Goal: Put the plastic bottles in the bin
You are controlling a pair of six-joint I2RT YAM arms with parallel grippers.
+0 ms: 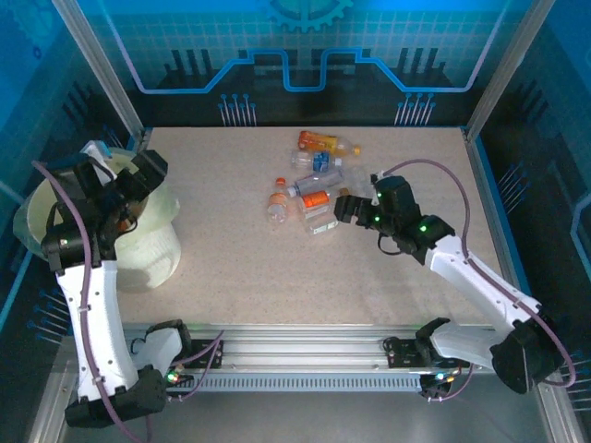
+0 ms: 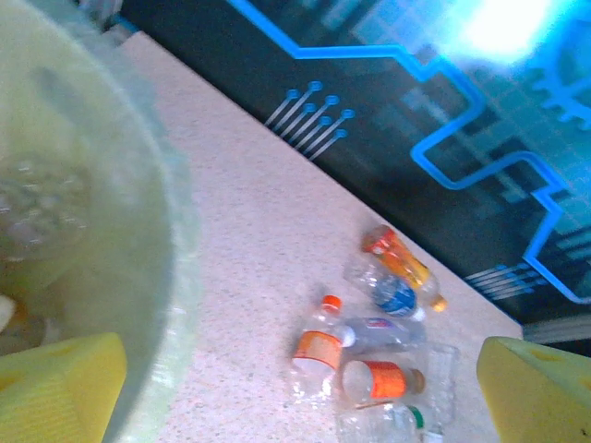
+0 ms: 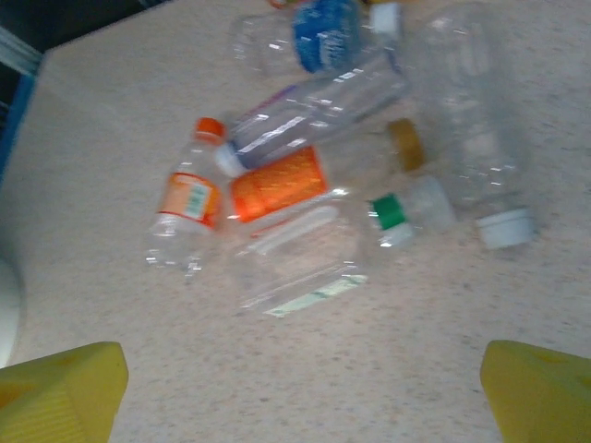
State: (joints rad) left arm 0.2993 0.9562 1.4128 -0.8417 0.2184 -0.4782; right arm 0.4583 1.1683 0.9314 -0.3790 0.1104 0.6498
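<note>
**Ana:** Yellow fingertips (image 3: 60, 392) sit closest, at the bottom corners of the right wrist view. The right gripper (image 3: 300, 401) is spread wide and has hold of nothing. What lies ahead of it?

**Ben:** Just ahead of the gap is a crushed clear bottle (image 3: 305, 268) with a green cap. Beyond that is an orange-labelled bottle (image 3: 277, 183). Both are part of the plastic bottles (image 1: 319, 197) heaped together.

**Ana:** How should it take one cleanly?

**Ben:** I'd go for the crushed one, since it is nearest the jaws. Centre it in the gap, drop low so the fingers straddle its narrow width, and close gently. Thin plastic will likely buckle or skid, and its neighbours touch it.

**Ana:** And the left gripper (image 2: 300, 397)?

**Ben:** It is just as wide and empty. The bin (image 2: 138, 277) has its wall close by one jaw, and the heap is far ahead of the other.

**Ana:** What does each view add?

**Ben:** The overhead view shows the bin well apart from the heap. The left wrist view looks inside the bin, though its contents are too blurred to name. The right wrist view gives the caps and labels.
</note>
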